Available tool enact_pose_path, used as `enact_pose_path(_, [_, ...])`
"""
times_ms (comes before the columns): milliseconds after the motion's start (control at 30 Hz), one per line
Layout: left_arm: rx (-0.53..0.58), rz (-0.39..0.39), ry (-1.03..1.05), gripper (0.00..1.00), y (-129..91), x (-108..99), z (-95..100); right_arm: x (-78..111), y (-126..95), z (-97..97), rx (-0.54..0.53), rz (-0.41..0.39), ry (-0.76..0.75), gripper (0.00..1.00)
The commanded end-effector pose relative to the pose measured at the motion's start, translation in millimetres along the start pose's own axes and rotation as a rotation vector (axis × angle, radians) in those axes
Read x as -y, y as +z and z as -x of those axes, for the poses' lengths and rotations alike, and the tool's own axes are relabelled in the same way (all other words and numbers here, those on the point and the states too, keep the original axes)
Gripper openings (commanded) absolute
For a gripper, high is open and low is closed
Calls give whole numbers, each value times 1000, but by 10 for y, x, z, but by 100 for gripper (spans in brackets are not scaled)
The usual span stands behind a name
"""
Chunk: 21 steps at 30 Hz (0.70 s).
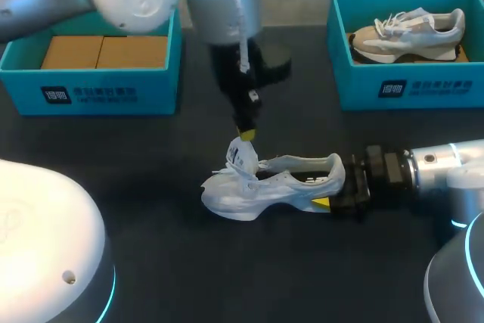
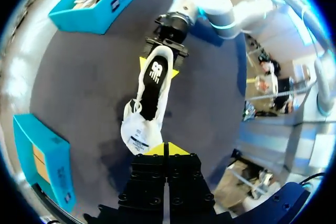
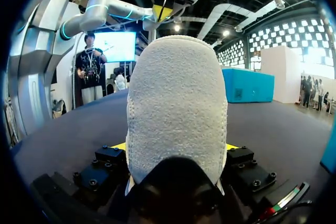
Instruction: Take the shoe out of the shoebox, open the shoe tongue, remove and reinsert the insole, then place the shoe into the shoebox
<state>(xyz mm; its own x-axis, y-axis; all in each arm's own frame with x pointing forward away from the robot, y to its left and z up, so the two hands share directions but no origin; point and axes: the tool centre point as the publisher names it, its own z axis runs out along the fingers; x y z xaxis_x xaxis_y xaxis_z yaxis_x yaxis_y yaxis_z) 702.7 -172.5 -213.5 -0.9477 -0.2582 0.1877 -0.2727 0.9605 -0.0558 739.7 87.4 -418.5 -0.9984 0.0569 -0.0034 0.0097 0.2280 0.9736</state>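
Head view: white shoe (image 1: 283,184) lies on its sole mid-bench (image 1: 151,209), out of the box, toe toward 9 o'clock, heel toward 3.

Right claw (image 1: 333,191) comes in from 3 o'clock and is clamped on the heel, a yellow tip on either side (right wrist view confirms). Judged purpose: anchor the shoe so it cannot slide or tip.

Left claw (image 1: 246,135) hangs down from 12 o'clock, tips drawn together at the top edge of the tongue (image 1: 242,155). The tongue stands upright; whether it is pinched, cannot tell. Judged purpose: keep the throat open.

Left wrist view: dark insole (image 2: 154,85) seated inside, not yet removed.

Blue shoebox (image 1: 106,92) at 10 o'clock holds only brown card, likely the return spot. Second box (image 1: 408,88) at 2 o'clock holds another shoe.
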Motion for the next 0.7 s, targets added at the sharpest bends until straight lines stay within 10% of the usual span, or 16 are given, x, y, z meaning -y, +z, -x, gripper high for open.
enact_pose_path(33, [110, 109, 76, 0, 48, 92, -51, 21, 13, 1, 1, -2, -1, 0])
enact_pose_path(700, [36, 9, 339, 0, 359, 364, -124, 21, 13, 1, 1, -2, -1, 0])
